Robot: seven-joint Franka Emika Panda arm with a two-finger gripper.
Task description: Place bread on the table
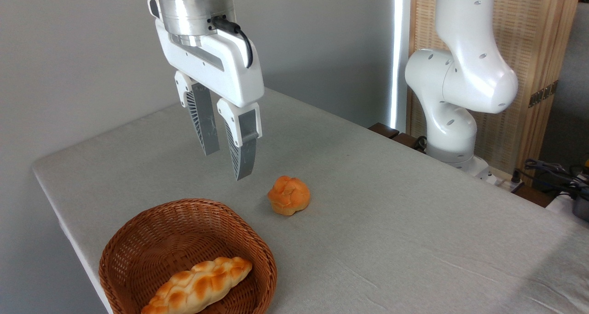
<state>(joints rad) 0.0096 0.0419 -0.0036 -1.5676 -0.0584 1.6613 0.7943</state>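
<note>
Presently the jaws hang open and empty above the desk (414, 222); descending onto the bread (198, 286) risks striking the basket (119, 254) rim.

The gripper (225, 159) hangs pointing downward from the white arm (460, 74), its two fingers wide apart and empty.

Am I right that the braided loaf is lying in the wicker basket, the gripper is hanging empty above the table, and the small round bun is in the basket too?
Not quite. The small round bun is not in the wicker basket; it sits on the table, to the right of the basket and clear of its rim, as the camera view shows. The rest holds: the braided loaf lies in the basket and the gripper hangs empty above the table.
</note>
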